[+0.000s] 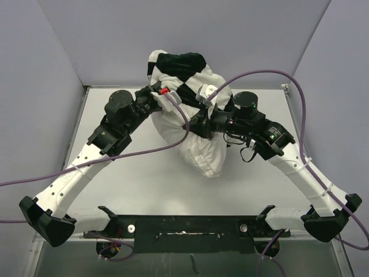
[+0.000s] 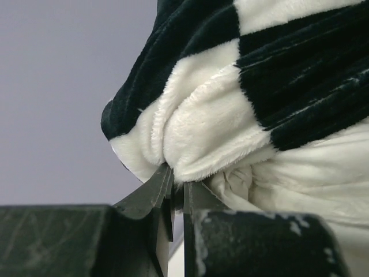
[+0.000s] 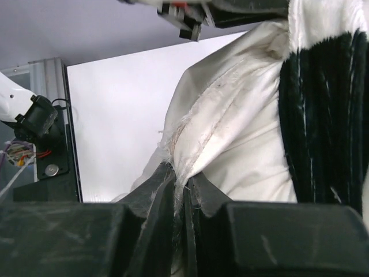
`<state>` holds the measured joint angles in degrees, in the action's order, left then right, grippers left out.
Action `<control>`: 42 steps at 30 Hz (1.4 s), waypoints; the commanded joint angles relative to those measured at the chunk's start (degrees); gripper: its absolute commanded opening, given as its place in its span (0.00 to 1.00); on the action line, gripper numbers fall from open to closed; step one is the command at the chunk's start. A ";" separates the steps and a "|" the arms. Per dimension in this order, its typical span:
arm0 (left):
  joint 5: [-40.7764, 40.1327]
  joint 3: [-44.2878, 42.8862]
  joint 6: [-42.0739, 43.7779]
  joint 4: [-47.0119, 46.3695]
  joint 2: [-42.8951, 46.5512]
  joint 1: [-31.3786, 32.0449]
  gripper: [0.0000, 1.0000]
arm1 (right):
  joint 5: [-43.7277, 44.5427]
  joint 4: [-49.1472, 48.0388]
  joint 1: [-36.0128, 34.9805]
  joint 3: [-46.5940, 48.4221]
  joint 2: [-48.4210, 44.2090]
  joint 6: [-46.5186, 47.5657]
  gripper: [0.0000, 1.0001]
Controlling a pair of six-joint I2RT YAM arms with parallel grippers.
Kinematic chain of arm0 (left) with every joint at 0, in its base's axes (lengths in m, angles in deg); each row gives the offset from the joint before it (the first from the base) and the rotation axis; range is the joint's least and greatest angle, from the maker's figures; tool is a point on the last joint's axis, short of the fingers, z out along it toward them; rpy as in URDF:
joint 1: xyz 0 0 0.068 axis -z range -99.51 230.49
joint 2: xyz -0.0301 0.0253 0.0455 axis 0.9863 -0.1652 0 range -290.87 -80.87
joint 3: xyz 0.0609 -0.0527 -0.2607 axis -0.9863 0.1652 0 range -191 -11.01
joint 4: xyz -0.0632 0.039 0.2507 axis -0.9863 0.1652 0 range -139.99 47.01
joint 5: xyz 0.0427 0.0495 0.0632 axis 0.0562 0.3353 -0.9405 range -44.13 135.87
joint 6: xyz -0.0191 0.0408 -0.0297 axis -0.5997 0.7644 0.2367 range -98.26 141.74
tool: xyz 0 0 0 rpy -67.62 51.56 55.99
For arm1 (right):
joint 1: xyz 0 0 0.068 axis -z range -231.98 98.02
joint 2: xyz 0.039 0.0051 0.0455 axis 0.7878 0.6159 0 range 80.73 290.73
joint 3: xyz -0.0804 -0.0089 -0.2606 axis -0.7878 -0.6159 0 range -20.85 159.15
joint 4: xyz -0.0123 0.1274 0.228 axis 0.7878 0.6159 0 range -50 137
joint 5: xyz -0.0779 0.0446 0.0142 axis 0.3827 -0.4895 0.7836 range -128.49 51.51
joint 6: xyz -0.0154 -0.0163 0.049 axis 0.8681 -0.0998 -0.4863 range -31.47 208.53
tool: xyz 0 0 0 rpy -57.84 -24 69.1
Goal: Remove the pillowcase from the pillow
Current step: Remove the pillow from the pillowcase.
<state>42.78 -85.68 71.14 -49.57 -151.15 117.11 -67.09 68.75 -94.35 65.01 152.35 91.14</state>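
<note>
Right at the tips of the left gripper (image 2: 176,186) sits the rolled hem of the pillowcase (image 2: 242,86). Its jaws are pressed together on that plush white fold, so it's pinching the pillowcase by its edge. That stuff looks soft, light and floppy, kinda velvety, so I'd guess it'll stretch and bunch rather than slide off clean, and a thin pinch could slip. The hem is the sensible spot to hold imo.

Over on the other side, the right gripper (image 3: 183,187) is squeezed closed too, nipping the frayed seam of the pillow (image 3: 230,133) just above its tips, with checkered fabric off to its right. The pillow looks squishy and light as well. It sits between both grippers over the surface (image 1: 144,184), pillowcase bunched on the end beyond them.
</note>
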 commanded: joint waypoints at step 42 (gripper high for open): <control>30.62 -54.30 -53.99 55.62 -16.95 -9.29 0.00 | 21.23 -3.41 -11.31 8.18 -9.19 -12.66 0.92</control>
<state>65.97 -140.26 25.77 16.68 -169.21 107.95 -45.98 72.60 -101.10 69.78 139.06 84.08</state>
